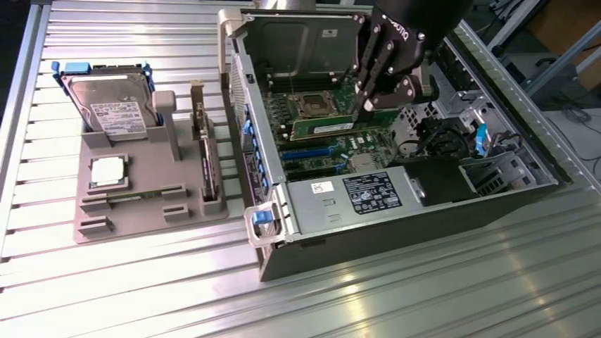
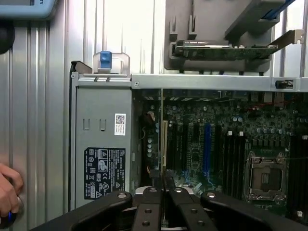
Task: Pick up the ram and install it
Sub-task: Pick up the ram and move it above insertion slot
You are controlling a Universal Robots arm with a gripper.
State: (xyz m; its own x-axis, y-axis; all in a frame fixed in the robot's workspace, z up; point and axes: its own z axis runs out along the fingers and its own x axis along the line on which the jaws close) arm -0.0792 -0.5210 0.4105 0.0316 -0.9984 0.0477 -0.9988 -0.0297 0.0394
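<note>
Jaws are clenched on the ram (image 1: 324, 127): in the wrist view we see the two fingers (image 2: 147, 209) close together, with the stick's thin edge (image 2: 161, 134) running out from between them. In the exterior view the ram sticks out from the jaws toward that view's left. It is high over the motherboard (image 1: 362, 148) of the open case (image 1: 395, 232). It hangs close to the power supply's edge, between the CPU socket and the power supply (image 1: 367, 193). It does not sit in a slot. Well apart, on the table (image 1: 423, 296) at the exterior view's left, a grey tray (image 1: 141, 218) holds a hard drive (image 1: 112, 105), a CPU chip (image 1: 108, 171) and an upright card (image 1: 205, 151). A person's hand (image 2: 7, 192) rests on the table beside the case.
</note>
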